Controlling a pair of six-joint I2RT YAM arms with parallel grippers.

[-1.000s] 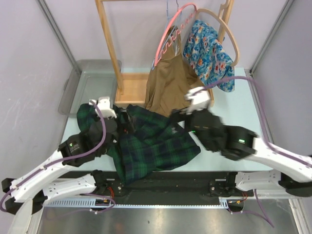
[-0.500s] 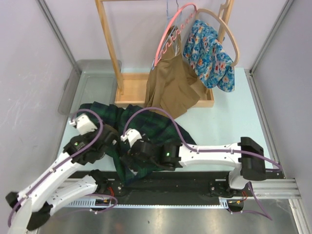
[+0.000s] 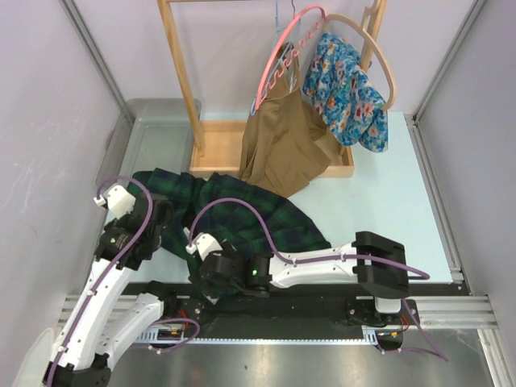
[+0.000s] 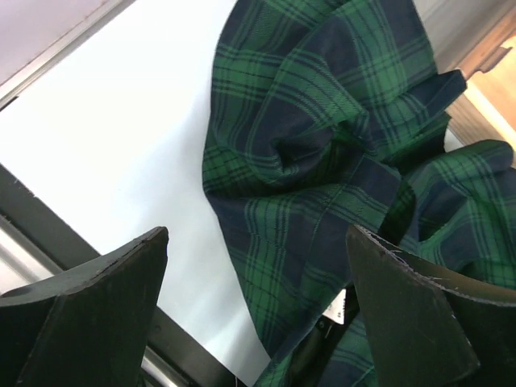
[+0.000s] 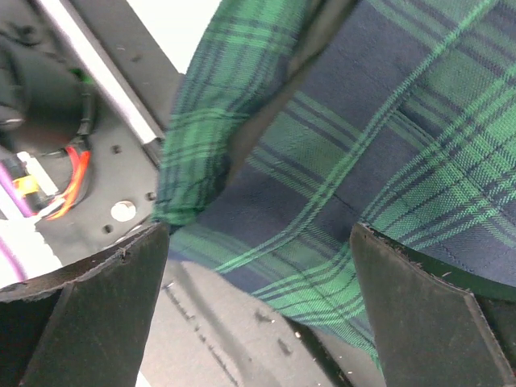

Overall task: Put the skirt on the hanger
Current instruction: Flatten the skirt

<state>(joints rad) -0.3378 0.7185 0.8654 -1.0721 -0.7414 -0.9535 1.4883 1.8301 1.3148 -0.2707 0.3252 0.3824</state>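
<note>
Right claw [image 5: 260, 234] agape — skirt [image 5: 403, 121] edge-cropped

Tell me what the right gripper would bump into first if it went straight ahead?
Most likely the plaid skirt: its cloth fills the view straight ahead of the open right gripper. How close it is, I cannot tell.

You've got the skirt [image 3: 242, 224] heaped on the table [image 3: 387, 201] in front of the rack [image 3: 211, 149], the tray [image 3: 149, 121] back-left, left gripper [image 4: 258, 238] over the skirt's left edge, right gripper [image 5: 260, 232] over its near edge.
</note>
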